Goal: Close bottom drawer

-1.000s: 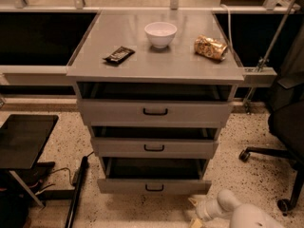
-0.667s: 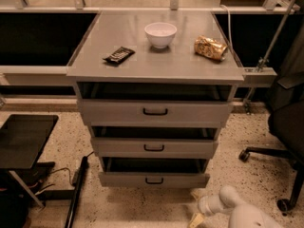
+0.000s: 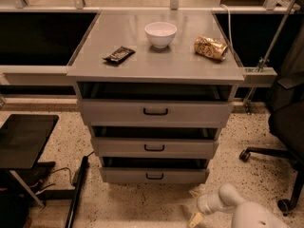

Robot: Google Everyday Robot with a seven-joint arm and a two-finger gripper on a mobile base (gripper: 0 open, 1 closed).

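The bottom drawer [image 3: 153, 175] is the lowest of three grey cabinet drawers, with a small black bar handle [image 3: 155, 176]. Its front stands only slightly out from the cabinet, with a thin dark gap above it. My gripper [image 3: 195, 206] is low at the bottom right, on the end of a white arm [image 3: 237, 208], just in front of and below the drawer's right corner, not touching it. Its yellowish fingertips [image 3: 195, 218] point down-left toward the floor.
The middle drawer [image 3: 154, 147] and top drawer [image 3: 155, 112] stand slightly out. On the cabinet top are a white bowl [image 3: 160, 33], a dark snack bar [image 3: 119, 54] and a crumpled gold bag [image 3: 210, 47]. A black office chair [image 3: 287, 127] stands right, a black stand [image 3: 23, 141] left.
The bottom drawer has slid inward, from clearly pulled out to slightly open. My gripper has stayed low at the bottom right, shifting slightly.
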